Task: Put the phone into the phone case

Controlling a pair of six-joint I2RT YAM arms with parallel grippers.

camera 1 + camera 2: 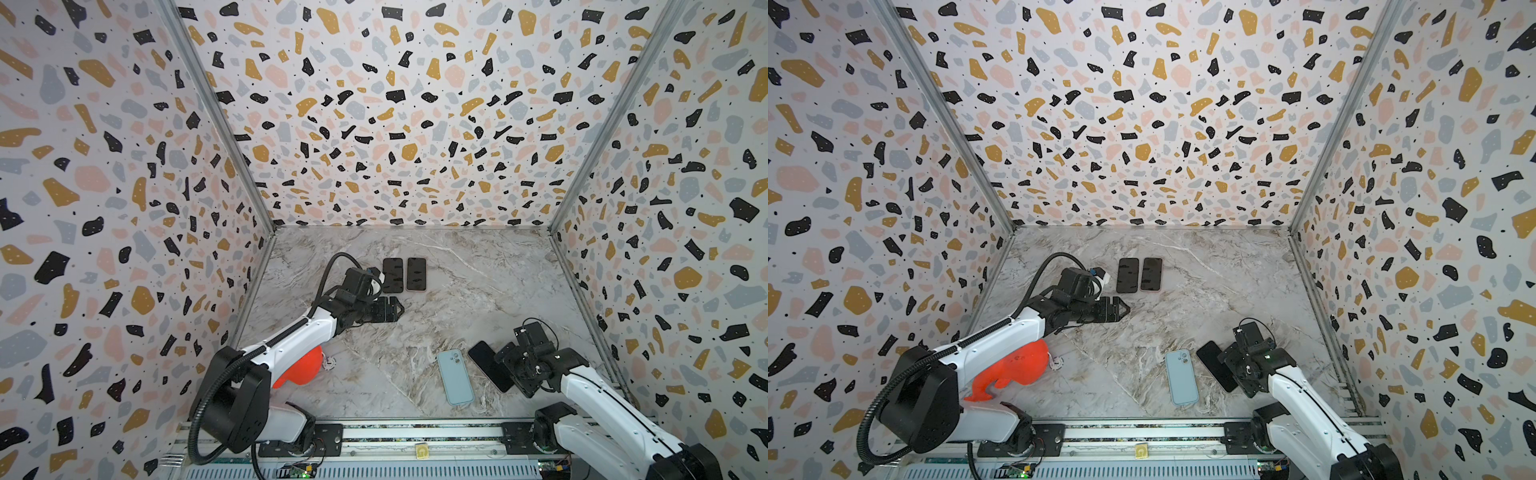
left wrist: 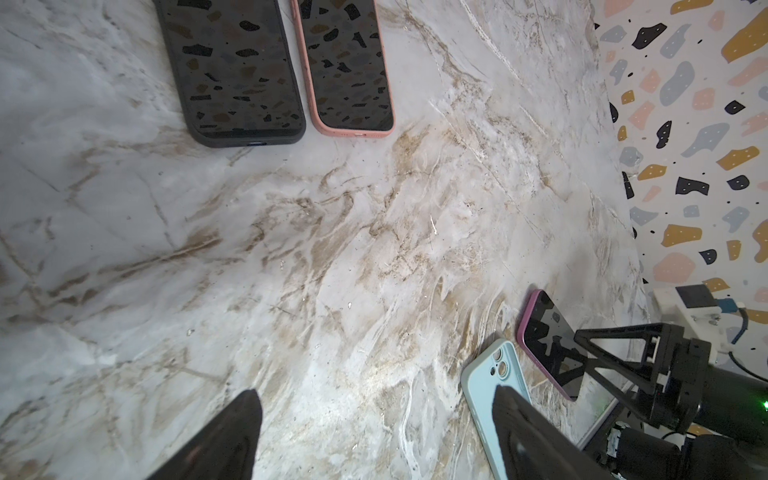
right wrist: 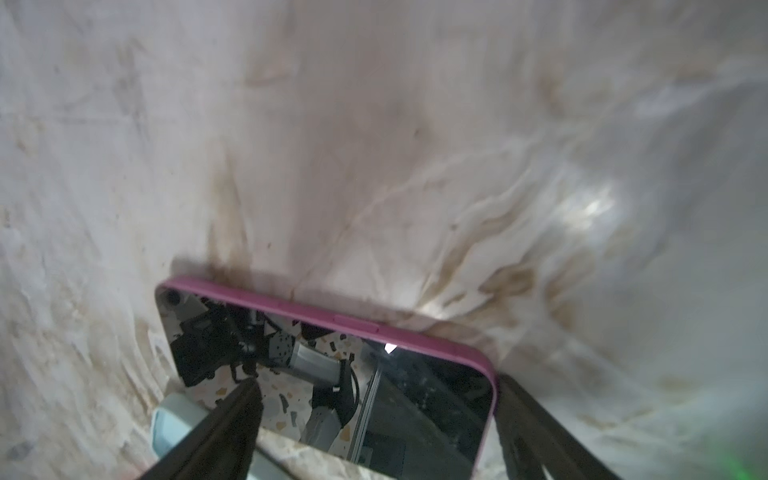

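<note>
The phone [image 1: 484, 361] [image 1: 1212, 361] has a magenta rim and lies screen up on the marble table at the front right. Just left of it, the light blue phone case [image 1: 455, 376] [image 1: 1181, 376] lies with its camera cutout facing up. My right gripper [image 1: 505, 372] [image 3: 378, 386] is open low over the phone [image 3: 415, 395]. One finger is above the screen and the other just past the phone's short end. The blue case [image 3: 174, 419] shows beside the finger over the screen. My left gripper [image 1: 397, 309] [image 2: 376, 392] is open and empty over the middle left of the table.
Two cased phones lie screen up side by side at the back, one in black [image 1: 392, 275] [image 2: 232, 70], one in pink [image 1: 416, 273] [image 2: 345, 66]. An orange object [image 1: 301, 365] sits under the left arm. Patterned walls close three sides; a rail [image 1: 415, 432] runs along the front.
</note>
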